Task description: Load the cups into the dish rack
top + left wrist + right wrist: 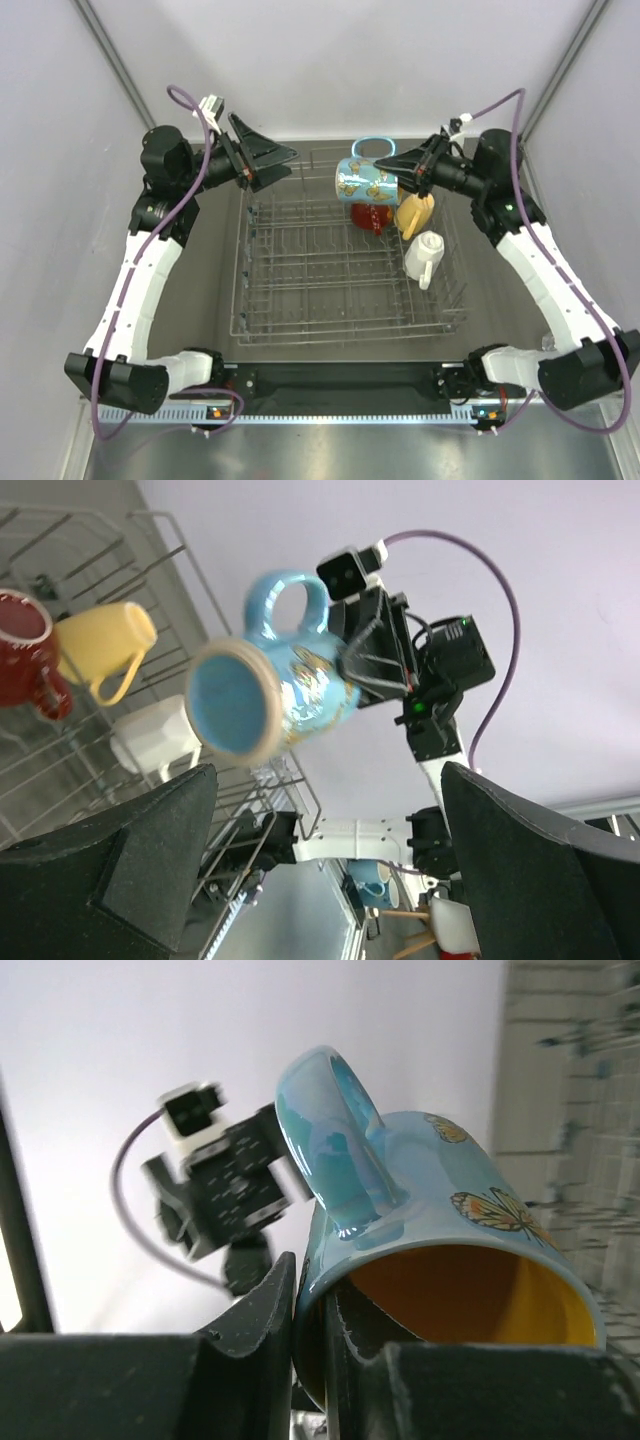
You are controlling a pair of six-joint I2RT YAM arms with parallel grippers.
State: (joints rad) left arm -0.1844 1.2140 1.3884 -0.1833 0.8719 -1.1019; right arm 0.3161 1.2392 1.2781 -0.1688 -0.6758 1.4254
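right end effector (398, 180): clenched on the glossy blue mug with tan butterfly pattern (365, 182), gripping it at the mouth rim.
grip detail: in the right wrist view one of the fingers (255, 1330) presses the outside of the mug wall. The other sits inside the mouth against the amber interior. The wall is pinched between them.
blue mug pose: lying on its side in the air. The mouth points toward the right end effector, and the flat blue base with its tan ring points toward the left arm. The handle loop is turned away from the rack floor.
blue mug location: over the far right part of the large rectangular grey wire dish rack (330, 285), with no wire contact visible. In the top view it overlaps the small glossy red cup (372, 218) below it.
left end effector (290, 162): released, jaws spread wide, nothing between them. It hovers by the rack's far left corner and faces the mug's base.
mug vs left end effector: well apart. In the left wrist view the mug sits above and between the two open fingers, with no contact.
rack contents: the red cup is in the far right area. A yellow mug (415, 212) lies tilted just to its right. A white handled mug (424, 256) sits nearer, close to the rack's right wall.
rack placement: on the grey surface (215, 300), between the two arms.
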